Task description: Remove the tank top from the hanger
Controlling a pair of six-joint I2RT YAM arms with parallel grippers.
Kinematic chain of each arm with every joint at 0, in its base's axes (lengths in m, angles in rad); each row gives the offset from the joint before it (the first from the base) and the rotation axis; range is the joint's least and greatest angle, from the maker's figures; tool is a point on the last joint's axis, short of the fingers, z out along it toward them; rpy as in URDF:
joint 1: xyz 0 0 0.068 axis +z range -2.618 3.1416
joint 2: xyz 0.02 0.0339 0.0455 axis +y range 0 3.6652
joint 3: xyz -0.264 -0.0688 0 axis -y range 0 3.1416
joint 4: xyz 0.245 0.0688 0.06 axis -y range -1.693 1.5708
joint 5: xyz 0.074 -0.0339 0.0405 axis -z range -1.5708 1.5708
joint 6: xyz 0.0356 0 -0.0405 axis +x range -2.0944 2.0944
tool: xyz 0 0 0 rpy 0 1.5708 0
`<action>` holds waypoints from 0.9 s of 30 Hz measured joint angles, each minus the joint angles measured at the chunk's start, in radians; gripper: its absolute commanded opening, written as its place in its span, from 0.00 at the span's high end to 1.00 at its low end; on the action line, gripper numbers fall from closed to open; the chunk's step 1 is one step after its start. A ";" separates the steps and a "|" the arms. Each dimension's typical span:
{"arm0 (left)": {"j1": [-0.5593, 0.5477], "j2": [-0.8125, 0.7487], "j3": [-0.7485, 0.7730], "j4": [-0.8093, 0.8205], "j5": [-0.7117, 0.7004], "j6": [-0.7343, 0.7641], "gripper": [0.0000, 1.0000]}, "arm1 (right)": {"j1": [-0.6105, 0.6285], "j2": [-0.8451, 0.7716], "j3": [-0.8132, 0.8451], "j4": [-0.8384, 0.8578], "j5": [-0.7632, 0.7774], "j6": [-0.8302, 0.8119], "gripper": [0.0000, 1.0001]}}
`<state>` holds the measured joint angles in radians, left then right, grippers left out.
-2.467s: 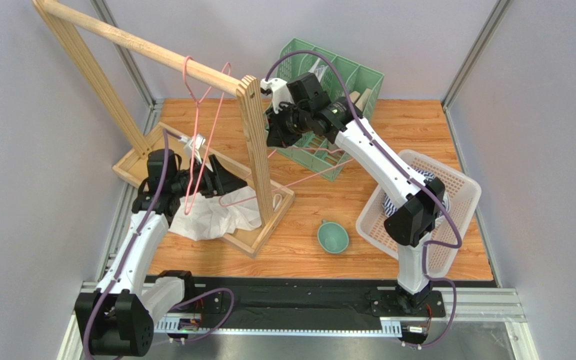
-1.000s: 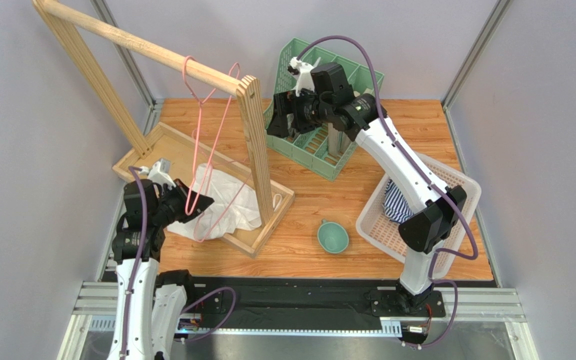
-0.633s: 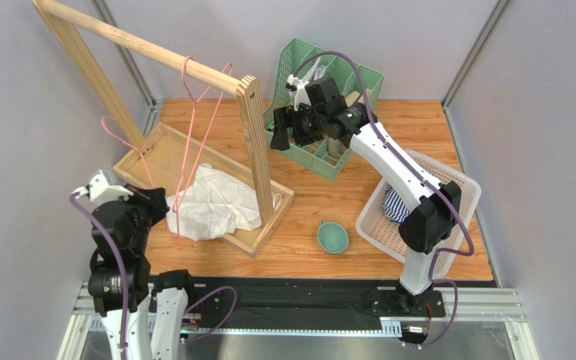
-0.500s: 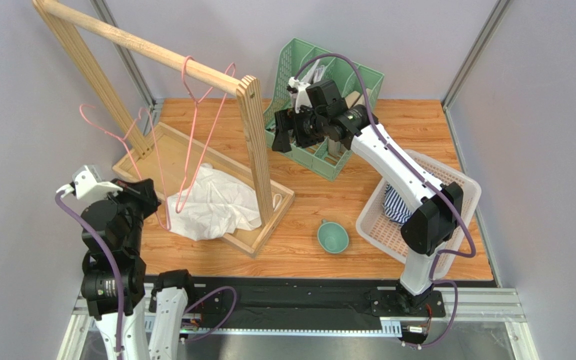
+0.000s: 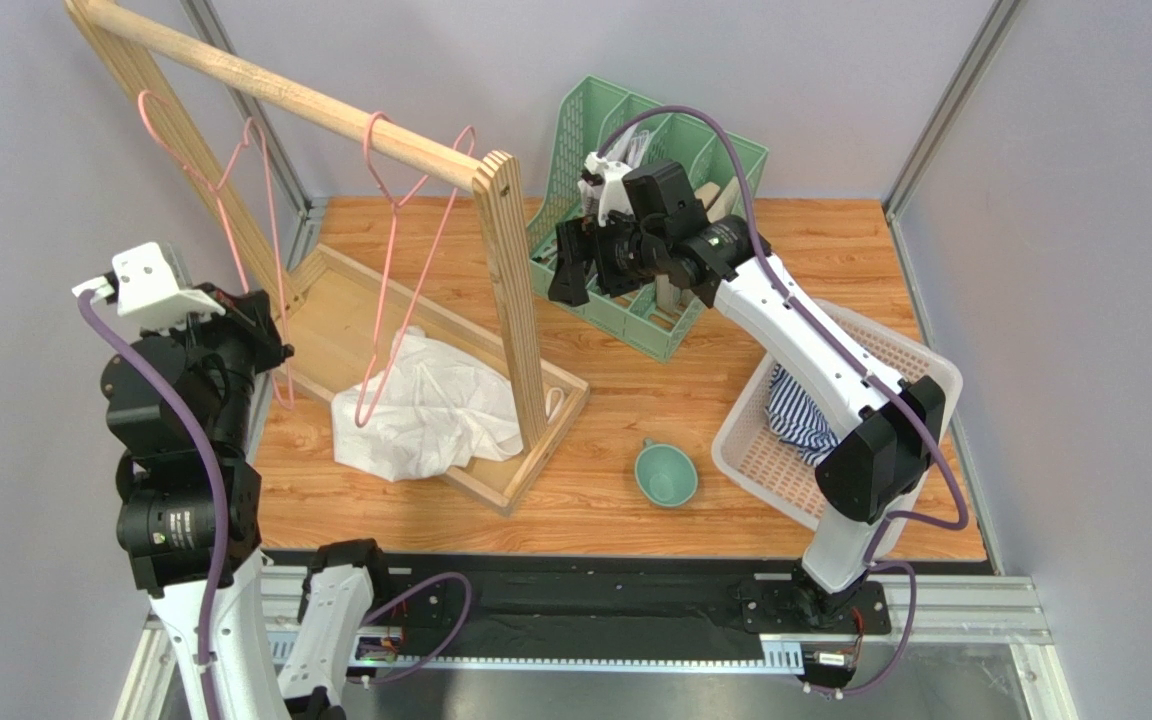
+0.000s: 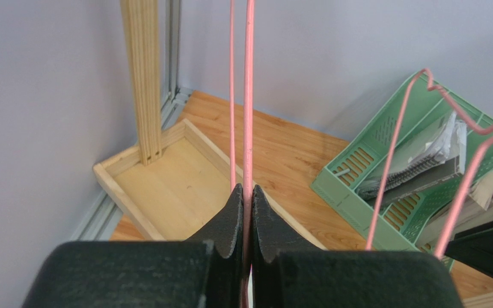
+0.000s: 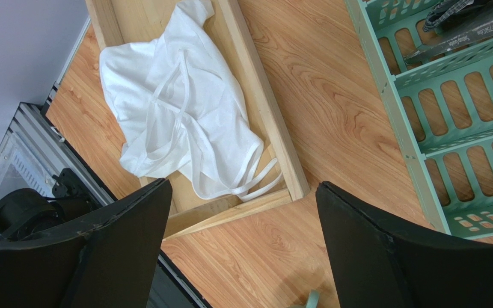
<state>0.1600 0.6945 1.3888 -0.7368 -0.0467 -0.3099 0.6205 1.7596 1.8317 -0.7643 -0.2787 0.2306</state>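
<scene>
The white tank top (image 5: 425,417) lies crumpled in the wooden rack's base tray (image 5: 330,300), off any hanger; the right wrist view shows the tank top (image 7: 178,122) with its straps loose. My left gripper (image 5: 267,348) is raised at the left, shut on the wire of a bare pink hanger (image 6: 249,96) that rises toward the rack's post. A second pink hanger (image 5: 376,150) hangs from the rail (image 5: 282,93), its lower end over the cloth. My right gripper (image 5: 567,270) hovers open and empty beside the green crate, high above the table.
A green slotted crate (image 5: 717,150) holding papers and a wooden block stands at the back. A white basket (image 5: 913,375) with striped cloth (image 5: 800,413) is at the right. A teal bowl (image 5: 666,473) sits near the front. The rack's upright post (image 5: 515,285) stands mid-table.
My left arm has risen and swung left, carrying the pink hanger up and away from the tank top, which stayed in the tray. The right gripper drifted slightly right and opened.
</scene>
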 measured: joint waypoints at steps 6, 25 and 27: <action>0.003 0.140 0.173 -0.007 0.140 0.086 1.00 | 0.000 -0.004 -0.015 0.002 -0.002 -0.004 0.11; 0.032 0.273 0.269 -0.206 0.251 0.137 0.96 | 0.000 -0.015 -0.036 0.040 -0.033 -0.023 0.07; 0.032 0.272 0.265 -0.208 0.244 0.137 0.82 | 0.000 0.010 -0.036 0.065 -0.064 -0.032 0.04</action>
<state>0.1917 0.9665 1.6535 -0.9443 0.1970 -0.1734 0.6205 1.7691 1.7958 -0.6994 -0.3424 0.1982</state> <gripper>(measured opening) 0.032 0.916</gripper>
